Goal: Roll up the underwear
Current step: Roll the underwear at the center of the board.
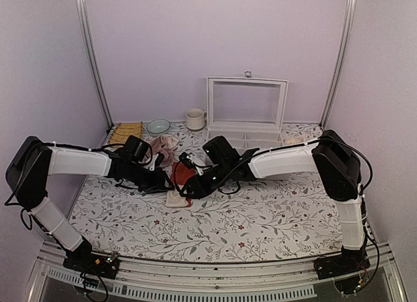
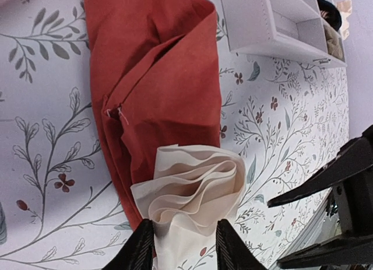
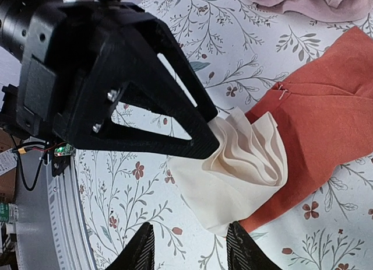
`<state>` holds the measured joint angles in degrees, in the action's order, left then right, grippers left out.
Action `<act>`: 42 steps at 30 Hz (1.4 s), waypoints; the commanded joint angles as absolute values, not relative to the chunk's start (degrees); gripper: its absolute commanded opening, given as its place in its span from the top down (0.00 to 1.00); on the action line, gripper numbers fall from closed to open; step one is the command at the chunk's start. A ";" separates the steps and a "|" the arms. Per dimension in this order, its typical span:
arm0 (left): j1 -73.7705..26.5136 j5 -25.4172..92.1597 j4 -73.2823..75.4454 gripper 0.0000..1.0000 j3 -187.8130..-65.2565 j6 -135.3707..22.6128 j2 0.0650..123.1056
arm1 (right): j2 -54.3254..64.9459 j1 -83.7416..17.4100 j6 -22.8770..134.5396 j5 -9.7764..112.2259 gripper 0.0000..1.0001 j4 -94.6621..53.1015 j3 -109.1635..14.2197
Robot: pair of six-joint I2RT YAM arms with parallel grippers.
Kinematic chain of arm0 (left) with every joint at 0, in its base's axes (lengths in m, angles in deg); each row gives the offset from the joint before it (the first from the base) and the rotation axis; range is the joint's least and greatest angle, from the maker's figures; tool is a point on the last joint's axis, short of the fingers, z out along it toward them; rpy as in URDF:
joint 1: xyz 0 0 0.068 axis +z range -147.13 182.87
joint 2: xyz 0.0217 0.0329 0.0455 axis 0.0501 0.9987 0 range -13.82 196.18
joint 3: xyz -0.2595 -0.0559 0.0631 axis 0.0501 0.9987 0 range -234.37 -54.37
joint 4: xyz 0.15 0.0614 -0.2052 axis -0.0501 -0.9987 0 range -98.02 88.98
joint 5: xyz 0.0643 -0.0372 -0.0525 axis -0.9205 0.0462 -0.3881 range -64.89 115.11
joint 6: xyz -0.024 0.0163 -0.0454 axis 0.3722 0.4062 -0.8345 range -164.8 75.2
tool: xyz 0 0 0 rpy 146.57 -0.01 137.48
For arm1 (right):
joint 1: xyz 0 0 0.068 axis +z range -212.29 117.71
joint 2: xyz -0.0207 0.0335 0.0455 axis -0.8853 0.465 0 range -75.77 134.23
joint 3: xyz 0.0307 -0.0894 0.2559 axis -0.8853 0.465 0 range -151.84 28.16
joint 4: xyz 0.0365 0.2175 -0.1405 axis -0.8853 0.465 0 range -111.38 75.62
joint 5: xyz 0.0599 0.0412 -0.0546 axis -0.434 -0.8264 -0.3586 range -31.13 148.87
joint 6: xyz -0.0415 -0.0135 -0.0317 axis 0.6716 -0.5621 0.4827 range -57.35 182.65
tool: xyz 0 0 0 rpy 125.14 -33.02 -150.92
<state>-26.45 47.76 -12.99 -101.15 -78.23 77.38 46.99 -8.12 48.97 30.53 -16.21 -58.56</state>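
Note:
The underwear (image 2: 157,77) lies on the flowered table, its red-orange body flat and folded. Its cream waistband (image 2: 198,182) is bunched into loose rolled folds at the near end. My left gripper (image 2: 185,246) stands open, one finger on each side of that cream bunch and touching its edges. My right gripper (image 3: 189,246) is open just beside it, mostly over bare table, and the waistband's (image 3: 245,165) lower corner reaches its right fingertip (image 3: 242,244). From above, the two grippers (image 1: 171,183) (image 1: 190,190) meet over the underwear (image 1: 183,173) at mid-table.
A dusty-pink cloth (image 1: 163,145) lies just behind the underwear. A white compartment box (image 1: 246,129) with its lid up stands at the back, a pale cloth (image 1: 293,140) at its right. A mug (image 1: 194,119), a glass bowl (image 1: 157,126) and a yellow mat (image 1: 126,131) line the back left.

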 commanded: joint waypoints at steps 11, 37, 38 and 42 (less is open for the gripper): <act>-26.47 44.23 -17.58 0.59 -103.93 -78.00 73.68 | 41.93 -6.55 51.68 30.62 0.83 -16.96 -60.02; -24.64 47.35 -15.27 0.59 -100.95 -80.29 71.38 | 55.37 -7.67 51.51 27.03 0.94 -16.61 -64.30; -24.64 47.39 -15.28 0.59 -100.95 -80.31 71.36 | 55.75 -7.77 51.25 27.09 0.94 -16.65 -64.23; -24.64 47.49 -15.14 0.59 -100.77 -80.44 71.22 | 56.94 -8.19 50.71 27.55 0.94 -16.87 -63.92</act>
<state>-25.12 46.78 -16.25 -101.54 -80.13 71.91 51.38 -7.42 51.31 28.06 -16.25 -64.70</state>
